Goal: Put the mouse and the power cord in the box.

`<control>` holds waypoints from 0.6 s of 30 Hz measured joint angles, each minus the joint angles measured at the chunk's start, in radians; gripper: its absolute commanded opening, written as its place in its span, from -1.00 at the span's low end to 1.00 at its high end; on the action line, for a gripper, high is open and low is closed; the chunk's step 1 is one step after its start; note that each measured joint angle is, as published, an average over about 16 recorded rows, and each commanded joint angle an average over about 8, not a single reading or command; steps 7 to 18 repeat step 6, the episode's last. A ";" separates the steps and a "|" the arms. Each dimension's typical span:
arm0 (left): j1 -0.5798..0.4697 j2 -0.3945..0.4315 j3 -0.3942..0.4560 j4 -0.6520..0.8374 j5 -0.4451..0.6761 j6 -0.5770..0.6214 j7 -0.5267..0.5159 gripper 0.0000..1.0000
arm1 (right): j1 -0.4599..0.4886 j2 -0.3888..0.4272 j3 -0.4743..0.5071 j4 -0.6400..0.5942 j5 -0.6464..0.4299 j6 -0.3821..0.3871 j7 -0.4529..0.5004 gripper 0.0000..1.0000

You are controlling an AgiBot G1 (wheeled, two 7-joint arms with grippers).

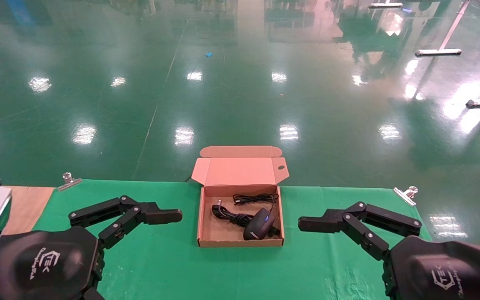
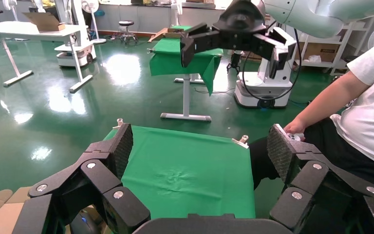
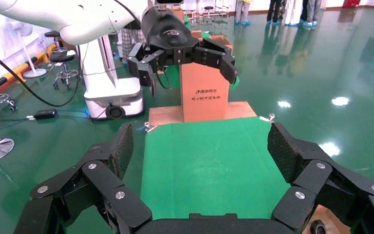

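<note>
Green cloth covers the desk [image 1: 161, 266]. Left gripper [image 1: 169, 216] hovers over the cloth left of the box [image 1: 206, 225], jaws spread wide, holding nothing. Box sits centre, lid open. Inside it: power cord [image 1: 229, 215] coiled on the left, mouse [image 1: 257, 229] touching it at front right. Right gripper [image 1: 311, 224] hovers right of the box, jaws wide apart, empty.
</note>
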 measured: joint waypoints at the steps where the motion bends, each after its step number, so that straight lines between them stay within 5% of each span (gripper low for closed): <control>1: 0.001 0.000 -0.001 -0.002 0.000 0.001 -0.001 1.00 | -0.002 0.003 0.003 0.003 0.004 -0.003 0.002 1.00; 18: 0.002 -0.001 -0.004 -0.005 0.001 0.002 -0.002 1.00 | -0.009 0.013 0.012 0.014 0.016 -0.013 0.006 1.00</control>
